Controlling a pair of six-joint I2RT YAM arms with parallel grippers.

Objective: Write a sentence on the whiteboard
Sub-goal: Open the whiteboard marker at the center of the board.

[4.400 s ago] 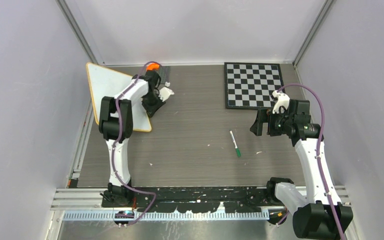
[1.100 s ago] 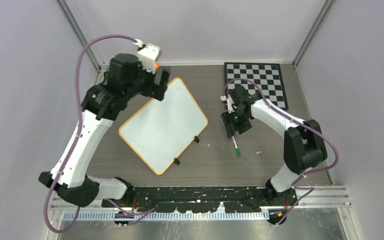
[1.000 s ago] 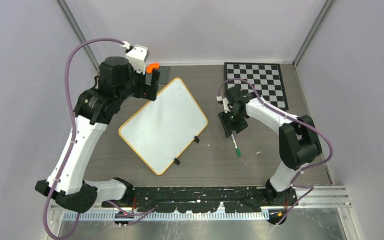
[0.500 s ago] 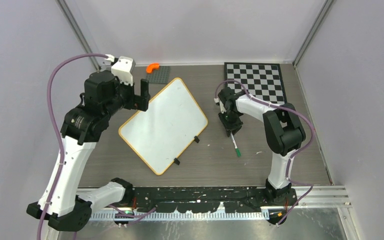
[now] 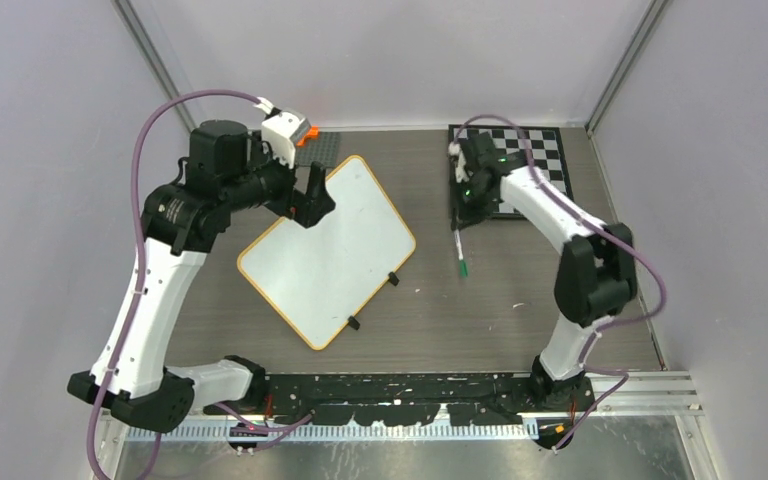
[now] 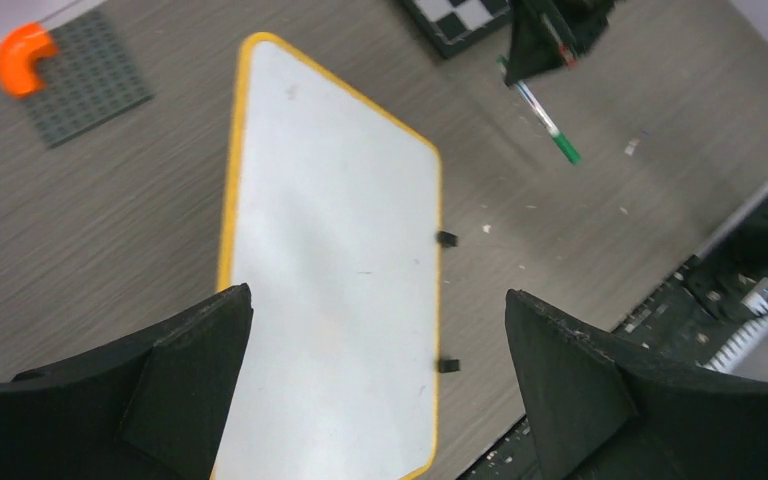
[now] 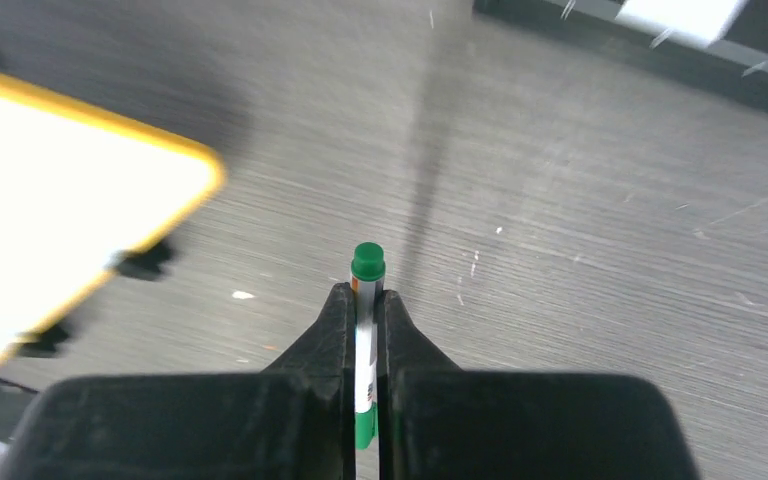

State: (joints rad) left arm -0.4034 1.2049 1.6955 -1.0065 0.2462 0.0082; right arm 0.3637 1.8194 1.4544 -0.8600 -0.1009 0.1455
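Observation:
The whiteboard (image 5: 325,250) lies turned like a diamond on the table, left of centre, with an orange-yellow rim and a plain white face (image 6: 340,250). No sentence is in view on it. My left gripper (image 5: 310,200) hovers open above the board's upper left part, and its two black fingers (image 6: 377,295) stand far apart with nothing between them. My right gripper (image 5: 463,208) is shut on a green-capped marker (image 5: 459,255) to the right of the board. The marker (image 7: 366,290) is pinched lengthwise between the fingers above the wood, with its green cap poking out past the tips. The board's corner (image 7: 60,200) shows at the left.
A black-and-white chequered board (image 5: 535,160) lies at the back right, partly under my right arm. A grey studded plate (image 6: 85,85) with an orange curved piece (image 6: 22,55) sits at the back left. Two black clip feet (image 5: 393,279) jut from the whiteboard's lower right edge.
My right gripper has shut on the marker and carried it up and back toward the chequered board. My left gripper, now open, has swung right over the whiteboard's upper part.

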